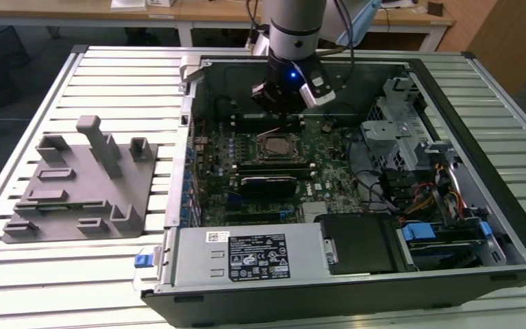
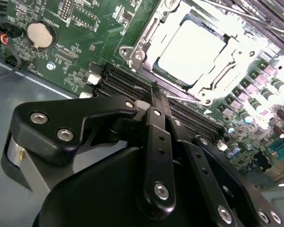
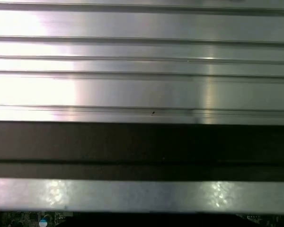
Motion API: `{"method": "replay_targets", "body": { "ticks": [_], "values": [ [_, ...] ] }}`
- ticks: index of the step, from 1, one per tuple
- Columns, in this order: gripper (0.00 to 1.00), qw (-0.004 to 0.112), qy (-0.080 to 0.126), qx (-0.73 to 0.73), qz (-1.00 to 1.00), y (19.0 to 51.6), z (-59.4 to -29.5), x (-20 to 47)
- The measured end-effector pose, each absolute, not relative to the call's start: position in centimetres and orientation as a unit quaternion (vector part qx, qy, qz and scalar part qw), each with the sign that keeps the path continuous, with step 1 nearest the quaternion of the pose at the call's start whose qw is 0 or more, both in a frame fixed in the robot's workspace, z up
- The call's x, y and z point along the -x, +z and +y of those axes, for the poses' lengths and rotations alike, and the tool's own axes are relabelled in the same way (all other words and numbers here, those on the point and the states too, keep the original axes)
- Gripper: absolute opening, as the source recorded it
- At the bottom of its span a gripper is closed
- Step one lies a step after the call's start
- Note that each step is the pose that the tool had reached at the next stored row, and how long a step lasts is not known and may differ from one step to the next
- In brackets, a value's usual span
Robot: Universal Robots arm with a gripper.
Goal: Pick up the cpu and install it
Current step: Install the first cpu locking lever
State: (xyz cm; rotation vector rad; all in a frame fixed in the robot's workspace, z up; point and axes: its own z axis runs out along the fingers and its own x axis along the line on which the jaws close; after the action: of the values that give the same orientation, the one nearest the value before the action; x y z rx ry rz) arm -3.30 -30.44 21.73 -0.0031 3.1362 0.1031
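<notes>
The claw [image 1: 281, 112] hangs inside the open computer case [image 1: 482, 82], low over the far part of the green board [image 1: 331, 179]. In the second wrist view its black fingers [image 2: 157, 106] come together at the tips with nothing between them, so we take the claw to be closed narrow and holding nothing.

Just beyond those tips, in the same view, we see the chip [image 2: 191, 46] lying flat in its socket [image 2: 137, 52] on the board, its silver top bright under the light and the metal frame of the socket around it. In the exterior view the chip [image 1: 273, 145] sits in the middle of the board, a little nearer the camera than the claw and apart from it. Long dark slots [image 2: 132, 81] run between the claw and the socket, and a round coin battery [image 2: 40, 34] sits on the board off to one side.

Farther out, the case rests on a ribbed metal table [image 1: 107, 75]. On the exterior view's left, beside the case, stands a grey plate [image 1: 80, 188] with upright posts. We see the table's silver ribs [image 3: 142, 90] close up in the first wrist view.
</notes>
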Motion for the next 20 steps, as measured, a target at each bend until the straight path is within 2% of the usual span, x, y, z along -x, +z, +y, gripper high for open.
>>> {"method": "replay_targets", "body": {
  "ticks": [20],
  "values": [
    [0.11,0.002,0.032,0.001,0.999,20.3,-30.4,2.6]
  ]
}}
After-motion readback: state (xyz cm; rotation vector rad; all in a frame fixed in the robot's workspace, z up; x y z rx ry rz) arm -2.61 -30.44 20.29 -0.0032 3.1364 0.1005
